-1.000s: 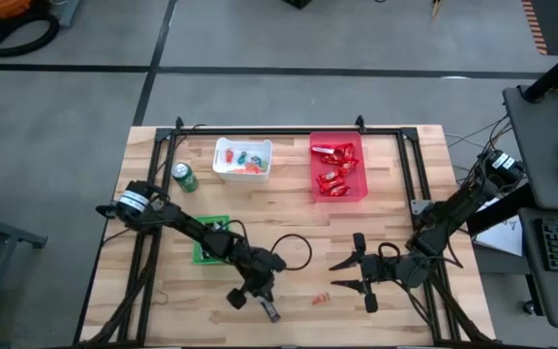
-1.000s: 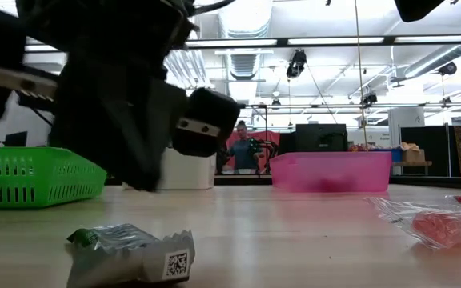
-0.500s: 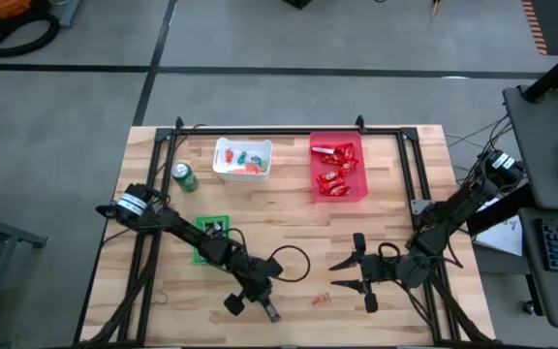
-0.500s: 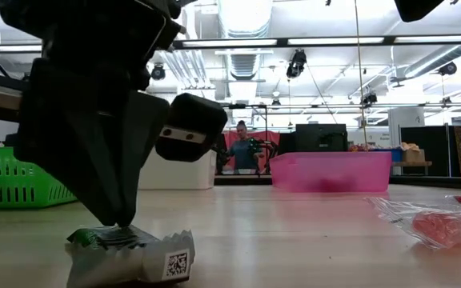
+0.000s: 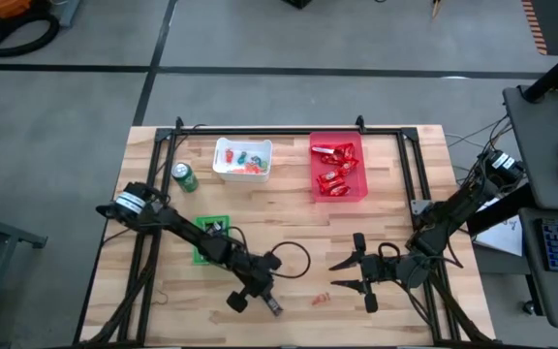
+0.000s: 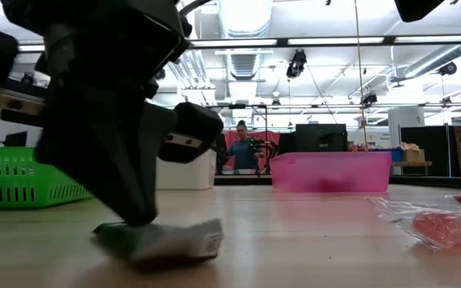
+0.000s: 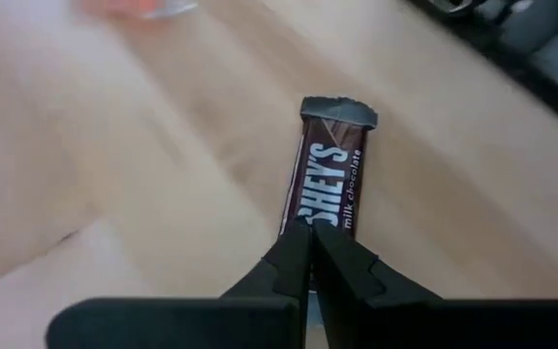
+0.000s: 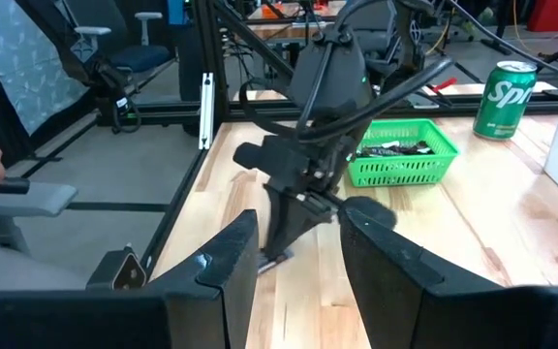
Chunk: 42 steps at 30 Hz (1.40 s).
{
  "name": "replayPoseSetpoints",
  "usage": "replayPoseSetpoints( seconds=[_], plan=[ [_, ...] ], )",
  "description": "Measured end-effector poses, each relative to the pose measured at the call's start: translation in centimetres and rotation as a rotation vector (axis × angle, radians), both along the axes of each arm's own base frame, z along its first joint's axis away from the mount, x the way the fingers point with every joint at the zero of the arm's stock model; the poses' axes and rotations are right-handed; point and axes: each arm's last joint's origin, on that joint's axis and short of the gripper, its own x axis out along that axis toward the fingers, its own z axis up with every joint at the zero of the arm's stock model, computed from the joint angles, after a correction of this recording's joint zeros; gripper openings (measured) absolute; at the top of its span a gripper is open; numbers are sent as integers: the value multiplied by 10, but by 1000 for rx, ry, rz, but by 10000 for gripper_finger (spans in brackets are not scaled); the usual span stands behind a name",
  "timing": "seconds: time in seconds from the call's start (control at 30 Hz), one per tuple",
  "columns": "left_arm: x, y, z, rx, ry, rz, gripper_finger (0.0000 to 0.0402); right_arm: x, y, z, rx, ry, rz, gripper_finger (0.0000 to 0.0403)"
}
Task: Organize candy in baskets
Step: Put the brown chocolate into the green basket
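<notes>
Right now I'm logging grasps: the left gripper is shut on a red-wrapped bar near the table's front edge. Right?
Not quite. The left gripper is shut but empty, its fingertips pressing on a dark brown Hershey's bar, not a red-wrapped one, as the left wrist view shows. The rest stands.

My wooden tabletop (image 5: 289, 233) carries three baskets: a white basket (image 5: 242, 159) and a red basket (image 5: 337, 167) near the far edge, and a green basket (image 5: 209, 237) toward the left side. A green can (image 5: 184, 177) stands upright just left of the white one. Near the front edge, a dark chocolate bar (image 7: 325, 179) is pressed at one end under my left gripper's (image 7: 310, 254) closed, empty fingers, its other end lifted off the wood. A clear-wrapped orange candy (image 5: 320, 300) lies flat to its right.
</notes>
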Motion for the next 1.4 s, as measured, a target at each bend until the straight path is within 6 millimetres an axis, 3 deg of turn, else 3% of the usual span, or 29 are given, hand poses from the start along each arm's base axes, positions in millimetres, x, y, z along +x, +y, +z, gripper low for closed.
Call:
replayPoseSetpoints(
  seconds=[0.33, 0.57, 0.7, 0.83, 1.17, 1.4],
  plan=[
    [0, 19, 18, 170, -60, 203, 0, 0, 0, 0, -8, 0, 2, 141],
    [-4, 16, 36, 124, -147, -32, 0, 0, 0, 0, -26, -2, 7, 141],
    [0, 13, 35, 104, -182, -51, 4, 0, 0, 0, -35, -4, 10, 141],
    [3, 9, 21, 107, -173, -57, 35, 0, 0, -1, -41, -2, 13, 141],
    [8, 5, 9, 133, -246, -117, 166, 3, 3, -11, -68, 25, 14, 141],
    [8, 4, -7, 112, -207, -184, 179, 3, 3, -10, -74, 18, 14, 141]
  ],
)
